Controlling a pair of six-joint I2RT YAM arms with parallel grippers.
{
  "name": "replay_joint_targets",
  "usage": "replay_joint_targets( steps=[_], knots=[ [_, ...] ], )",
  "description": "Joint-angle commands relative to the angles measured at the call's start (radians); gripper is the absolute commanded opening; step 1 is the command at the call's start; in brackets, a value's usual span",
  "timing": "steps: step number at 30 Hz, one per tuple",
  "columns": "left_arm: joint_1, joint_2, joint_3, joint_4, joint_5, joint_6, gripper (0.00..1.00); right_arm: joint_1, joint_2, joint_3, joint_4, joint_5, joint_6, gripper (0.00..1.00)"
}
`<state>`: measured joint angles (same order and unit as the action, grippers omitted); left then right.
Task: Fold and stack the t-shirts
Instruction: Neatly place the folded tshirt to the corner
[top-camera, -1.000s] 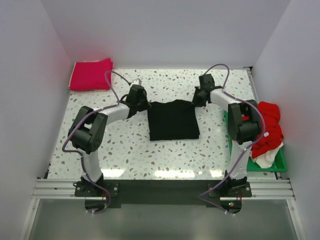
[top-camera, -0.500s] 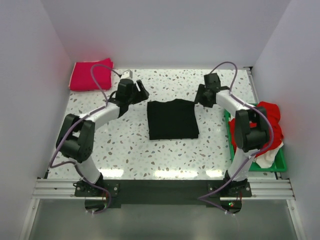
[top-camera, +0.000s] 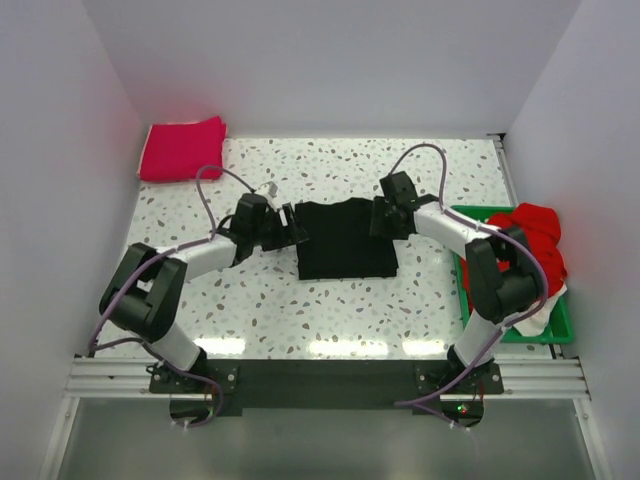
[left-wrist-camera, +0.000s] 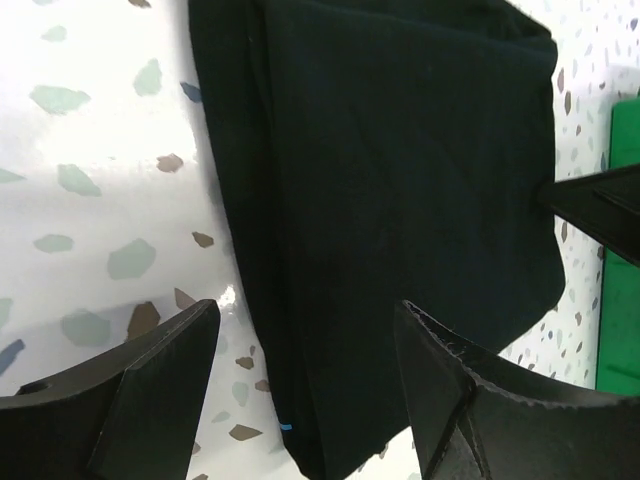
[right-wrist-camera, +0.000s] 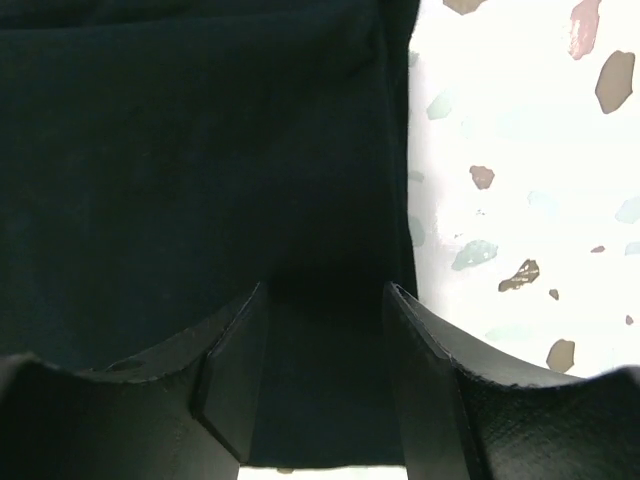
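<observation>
White-walled booth, speckled terrazzo surface. The black t-shirt lies at centre, between the two arms.

Change: a second ago both hands were pinched shut at the tee's far corners. Then they let go and lifted clear. Now they're back down at its sides, the left hand at the left edge and the right hand at the right edge. Both are spread, the left wide and the right a bit narrower, and neither holds anything. Wrist views show each pair of fingers straddling a cloth edge with no pinch yet.

My read: that fold is finished and released. The hands are lining up either for the next fold or to carry the tee off to the stack.

Black tee: a compact, near-square packet lying flat, with the near edge slightly wider than the far one. Doubled layers show along its left side, and along the right edge too. There's a tiny blue mark near one corner.

Others:
- The red t-shirt and white t-shirt are crumpled in the green tray at right, unfolded.
- The magenta t-shirt is folded at the far-left corner, probably the stack spot.
</observation>
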<state>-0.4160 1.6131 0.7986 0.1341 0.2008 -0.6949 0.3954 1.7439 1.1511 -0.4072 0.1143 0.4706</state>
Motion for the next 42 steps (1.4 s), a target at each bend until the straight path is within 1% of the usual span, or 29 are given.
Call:
replay_joint_targets(
  steps=[1,7,9,12,16,18,20,22,23,24,25,26,28,29,30,31,32,33,35,38,39,41,42],
  knots=[
    [-0.018,0.022,0.007,0.012,0.022,0.014,0.75,-0.007,0.041,0.004,0.005,0.025,-0.007,0.53],
    [-0.021,0.097,0.027,0.001,0.011,0.021,0.75,-0.009,0.069,0.009,-0.008,0.028,-0.003,0.52],
    [-0.023,0.111,0.036,-0.007,-0.014,0.021,0.75,-0.009,0.069,0.007,-0.008,0.031,-0.003,0.52],
    [-0.023,0.145,0.056,-0.014,-0.017,0.026,0.74,-0.009,0.072,0.010,-0.008,0.030,-0.006,0.52],
    [-0.033,0.197,0.093,-0.034,-0.003,0.029,0.69,-0.009,0.077,0.010,-0.004,0.021,-0.004,0.52],
    [-0.044,0.221,0.116,-0.048,-0.015,0.029,0.67,-0.009,0.077,0.010,-0.002,0.018,-0.006,0.52],
    [-0.067,0.249,0.143,-0.079,-0.038,0.028,0.62,-0.010,0.074,0.009,0.002,0.010,-0.004,0.52],
    [-0.093,0.269,0.162,-0.114,-0.061,0.026,0.56,-0.012,0.074,0.004,0.008,0.004,-0.001,0.52],
    [-0.102,0.286,0.180,-0.125,-0.096,0.025,0.54,-0.012,0.072,0.004,0.011,0.001,0.002,0.52],
    [-0.109,0.291,0.191,-0.132,-0.115,0.023,0.43,-0.010,0.072,0.002,0.011,-0.008,0.000,0.52],
    [-0.119,0.300,0.220,-0.190,-0.139,0.023,0.34,-0.013,0.066,0.004,0.011,-0.016,0.005,0.52],
    [-0.122,0.304,0.238,-0.220,-0.197,0.024,0.15,-0.013,0.062,0.002,0.013,-0.024,0.010,0.52],
    [-0.129,0.306,0.313,-0.310,-0.285,0.046,0.00,-0.012,0.027,0.002,0.022,-0.073,0.028,0.53],
    [-0.129,0.307,0.348,-0.347,-0.382,0.057,0.00,-0.010,0.007,-0.001,0.040,-0.097,0.037,0.53],
    [-0.127,0.311,0.385,-0.428,-0.438,0.083,0.00,-0.007,-0.015,-0.017,0.051,-0.113,0.048,0.54],
    [-0.126,0.320,0.459,-0.465,-0.489,0.100,0.00,-0.007,-0.067,-0.025,0.063,-0.164,0.071,0.54],
    [-0.125,0.321,0.491,-0.490,-0.582,0.124,0.00,-0.006,-0.092,-0.034,0.077,-0.182,0.080,0.54],
    [-0.119,0.324,0.522,-0.523,-0.622,0.177,0.00,0.000,-0.112,-0.048,0.077,-0.189,0.088,0.54],
    [-0.109,0.335,0.608,-0.553,-0.716,0.221,0.00,0.005,-0.178,-0.063,0.082,-0.212,0.094,0.55],
    [-0.055,0.340,0.686,-0.547,-0.721,0.319,0.00,0.013,-0.239,-0.090,0.080,-0.243,0.092,0.55],
    [-0.028,0.340,0.700,-0.519,-0.727,0.383,0.00,0.016,-0.248,-0.103,0.082,-0.257,0.094,0.55],
    [0.000,0.352,0.757,-0.499,-0.764,0.449,0.00,0.025,-0.264,-0.113,0.073,-0.283,0.092,0.55],
    [0.031,0.361,0.783,-0.495,-0.768,0.506,0.00,0.034,-0.268,-0.117,0.071,-0.288,0.092,0.55]
  ],
)
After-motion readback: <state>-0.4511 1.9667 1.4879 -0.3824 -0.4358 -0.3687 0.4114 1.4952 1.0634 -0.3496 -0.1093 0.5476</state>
